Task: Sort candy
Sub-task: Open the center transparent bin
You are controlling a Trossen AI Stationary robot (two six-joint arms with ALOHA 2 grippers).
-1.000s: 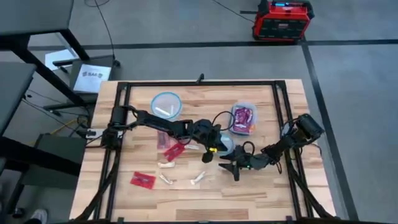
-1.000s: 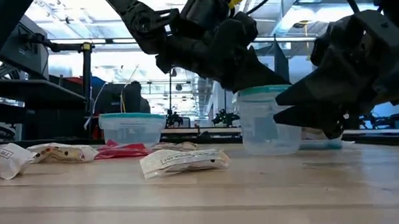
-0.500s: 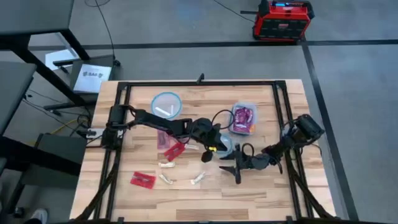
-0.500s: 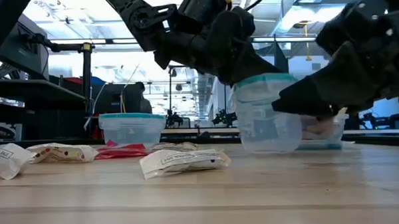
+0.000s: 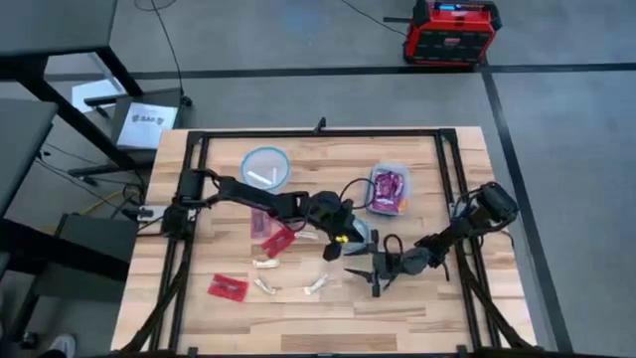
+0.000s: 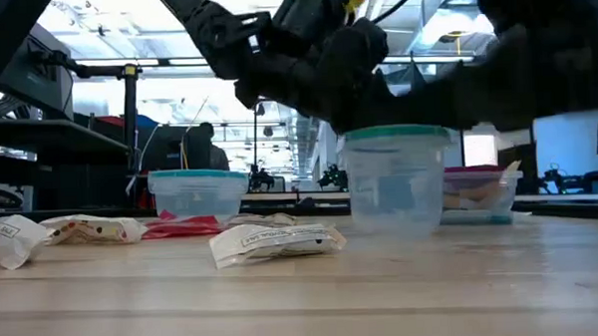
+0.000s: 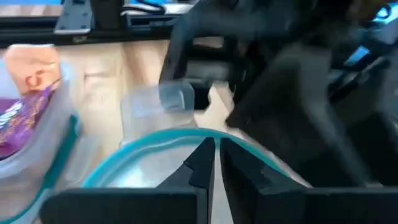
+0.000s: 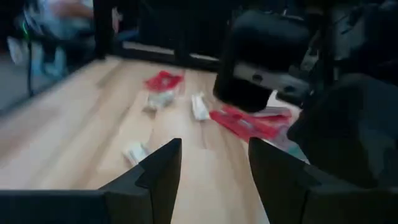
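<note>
Mid-sort, judging by loose candy scattered over the table near its front-left. Left gripper pinched nearly closed above the clear tub. Right gripper spread wide, just beside it. Next, probably: reach for a loose sweet.

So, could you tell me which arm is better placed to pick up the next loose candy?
Right. Its open gripper hovers near the cream stick; the left gripper sits shut over the tub.
</note>
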